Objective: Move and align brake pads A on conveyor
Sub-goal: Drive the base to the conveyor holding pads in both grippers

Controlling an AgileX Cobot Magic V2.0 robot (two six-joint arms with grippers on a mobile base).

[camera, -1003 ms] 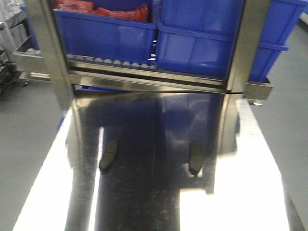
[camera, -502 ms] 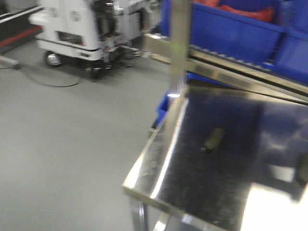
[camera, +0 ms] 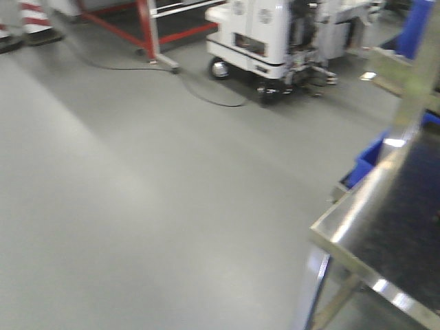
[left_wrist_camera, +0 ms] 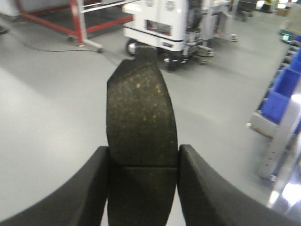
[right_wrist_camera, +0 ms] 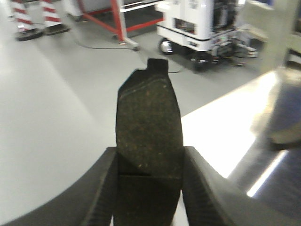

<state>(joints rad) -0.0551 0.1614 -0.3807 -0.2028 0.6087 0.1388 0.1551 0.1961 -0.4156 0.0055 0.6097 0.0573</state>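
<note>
In the left wrist view my left gripper (left_wrist_camera: 143, 155) is shut on a dark grey brake pad (left_wrist_camera: 138, 103). The pad stands up between the fingers above the grey floor, its end tab on top. In the right wrist view my right gripper (right_wrist_camera: 149, 155) is shut on a second brake pad (right_wrist_camera: 148, 108), held the same way beside the shiny table edge. Neither gripper appears in the front view. A red-framed stand (camera: 148, 31) rises at the back; I cannot tell whether it is the conveyor.
A white wheeled machine (camera: 268, 34) stands at the back with a cable (camera: 206, 96) on the floor. The steel table corner (camera: 385, 227) fills the right side, with blue bins (camera: 364, 161) beneath it. Red-and-white striped posts (camera: 31, 17) stand far left.
The front view has swung left, from facing the steel table with two pads lying on it to open grey floor. Only the table's corner remains at the right.
</note>
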